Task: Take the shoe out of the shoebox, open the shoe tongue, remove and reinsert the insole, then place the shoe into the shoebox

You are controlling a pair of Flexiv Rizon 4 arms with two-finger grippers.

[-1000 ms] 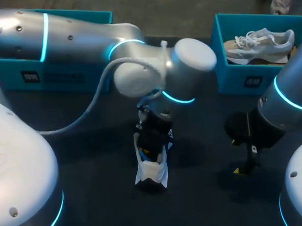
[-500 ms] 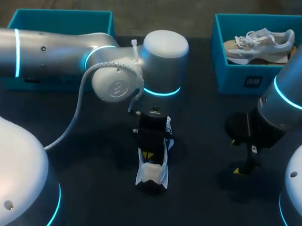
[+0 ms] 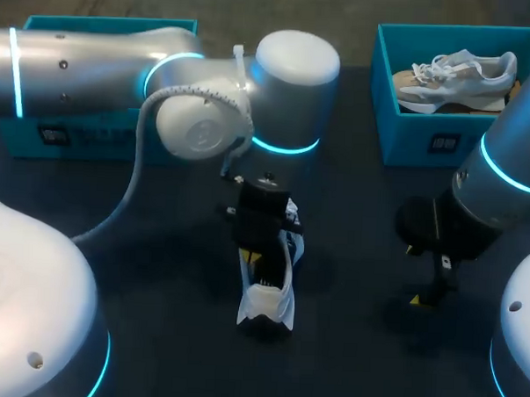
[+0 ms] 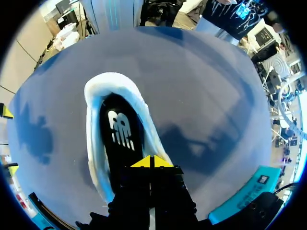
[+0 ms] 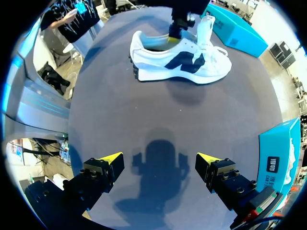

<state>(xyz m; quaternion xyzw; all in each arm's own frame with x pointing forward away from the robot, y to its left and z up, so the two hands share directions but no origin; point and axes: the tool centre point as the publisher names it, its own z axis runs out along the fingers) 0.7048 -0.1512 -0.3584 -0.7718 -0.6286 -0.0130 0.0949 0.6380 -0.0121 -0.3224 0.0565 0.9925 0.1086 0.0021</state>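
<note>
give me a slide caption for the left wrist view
Left arm's jaws, closed tip to tip, hang over the open white shoe, its dark insole lying inside, on the table.

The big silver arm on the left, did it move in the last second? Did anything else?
Yes. The left arm swung its big round joint toward the robot's left, and the left gripper, shut, shifted slightly that way inside the white shoe. Nothing was grabbed or dropped. The shoe, the open right gripper and the other shoe in its shoebox stayed put.
</note>
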